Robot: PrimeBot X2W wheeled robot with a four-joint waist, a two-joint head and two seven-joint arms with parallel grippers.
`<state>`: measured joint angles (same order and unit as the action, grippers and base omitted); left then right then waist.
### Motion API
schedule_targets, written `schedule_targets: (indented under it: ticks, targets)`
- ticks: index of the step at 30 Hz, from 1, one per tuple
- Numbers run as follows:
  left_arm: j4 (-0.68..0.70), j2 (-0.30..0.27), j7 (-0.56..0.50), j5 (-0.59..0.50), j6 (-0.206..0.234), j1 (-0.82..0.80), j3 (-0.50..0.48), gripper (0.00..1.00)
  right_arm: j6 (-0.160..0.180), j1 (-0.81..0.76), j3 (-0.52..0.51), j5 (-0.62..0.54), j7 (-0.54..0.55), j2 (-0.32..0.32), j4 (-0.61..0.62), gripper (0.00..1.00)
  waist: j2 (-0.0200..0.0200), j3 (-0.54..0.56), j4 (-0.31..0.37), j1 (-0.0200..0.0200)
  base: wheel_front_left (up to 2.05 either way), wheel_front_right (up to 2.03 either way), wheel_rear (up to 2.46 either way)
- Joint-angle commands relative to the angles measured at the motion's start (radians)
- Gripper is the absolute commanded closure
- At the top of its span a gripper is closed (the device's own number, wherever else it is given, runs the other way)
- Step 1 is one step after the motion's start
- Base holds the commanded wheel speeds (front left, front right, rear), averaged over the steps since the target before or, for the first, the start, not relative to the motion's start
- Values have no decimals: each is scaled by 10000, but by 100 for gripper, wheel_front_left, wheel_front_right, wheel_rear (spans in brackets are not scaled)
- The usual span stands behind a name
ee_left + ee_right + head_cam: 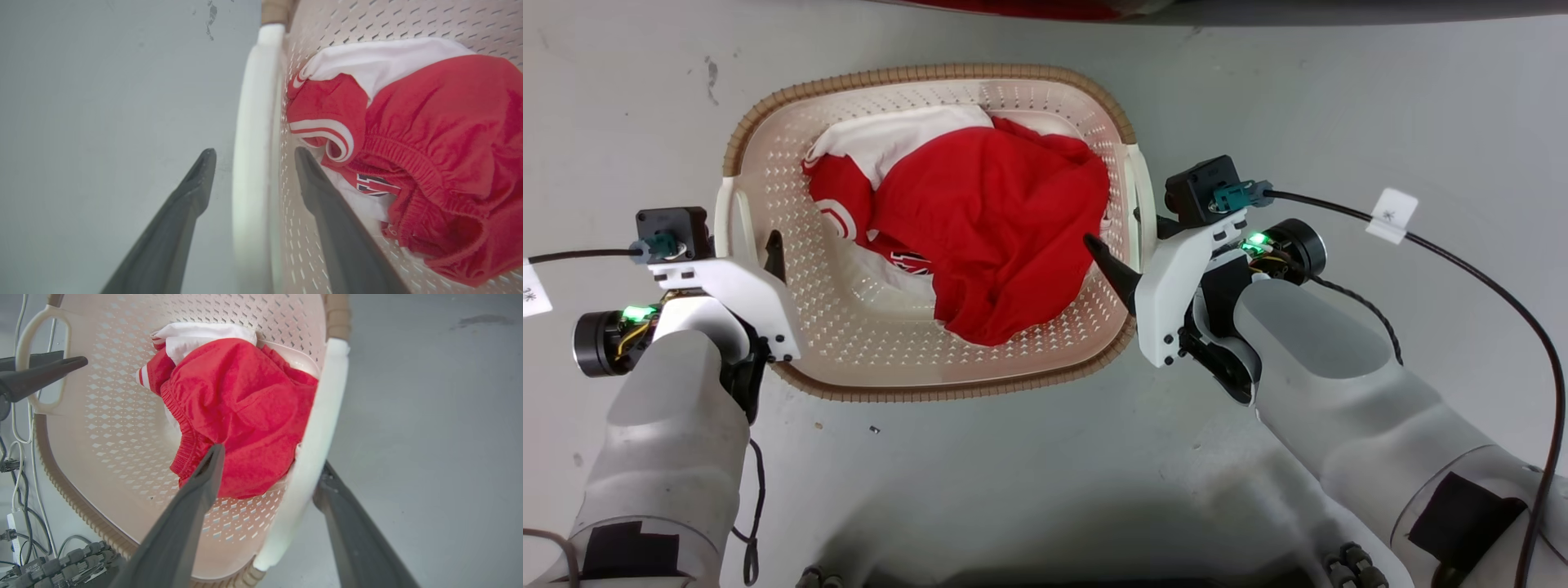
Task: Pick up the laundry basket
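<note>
The laundry basket (931, 75) stands on the grey floor in front of me, cream with a brown rim, holding red and white clothes (988, 237). My left gripper (747, 245) is open astride the left white handle (253, 122): one finger is inside the basket wall (367, 20) and one outside, with gaps on both sides. At the right white handle (322, 416), my right gripper (269, 457) is open too. Its inner finger hangs over the red cloth (245, 416) and its outer finger is behind the handle. In the head view the right gripper (1123, 237) is at the basket's right side.
Bare grey floor (1339, 98) surrounds the basket. A dark edge with something red (1029, 8) runs along the top of the head view. Cables and a power strip (12, 522) lie near my base. A black cable (1462, 261) trails from the right wrist.
</note>
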<state>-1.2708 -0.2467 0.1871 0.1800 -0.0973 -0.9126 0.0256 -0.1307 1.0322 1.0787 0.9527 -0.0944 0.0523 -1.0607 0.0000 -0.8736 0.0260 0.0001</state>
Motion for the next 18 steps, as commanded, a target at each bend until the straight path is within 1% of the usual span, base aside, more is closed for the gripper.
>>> schedule_targets:
  ticks: [1,2,3,4,5,11,18]
  targets:
    - [-44,19,-42,24,-47,-128,22,0,0,232,101,41,59,-34,-50,0,0,-52,-28,-1,0,0,0]
    - [-54,40,-86,80,-68,-147,23,0,1,221,150,134,78,-34,-77,0,0,-76,-37,-1,0,0,0]
    - [-57,48,-83,102,-68,-169,25,9,1,209,183,237,127,-31,-116,0,0,-100,-45,-1,0,0,0]
    - [-59,52,-58,125,-82,-189,33,60,1,220,253,279,180,-26,-184,33,0,-126,-50,-1,0,0,0]
    - [-73,116,-147,209,-135,-187,24,100,1,199,300,402,251,-28,-178,100,0,-142,-54,-1,0,0,0]
    - [-98,185,-156,392,-222,-129,107,100,-14,184,671,780,400,-64,-227,100,0,-130,-27,-1,0,0,0]
    - [-112,274,-212,499,-287,-56,320,100,-25,87,991,1279,572,-120,-202,100,0,132,12,-1,0,0,0]
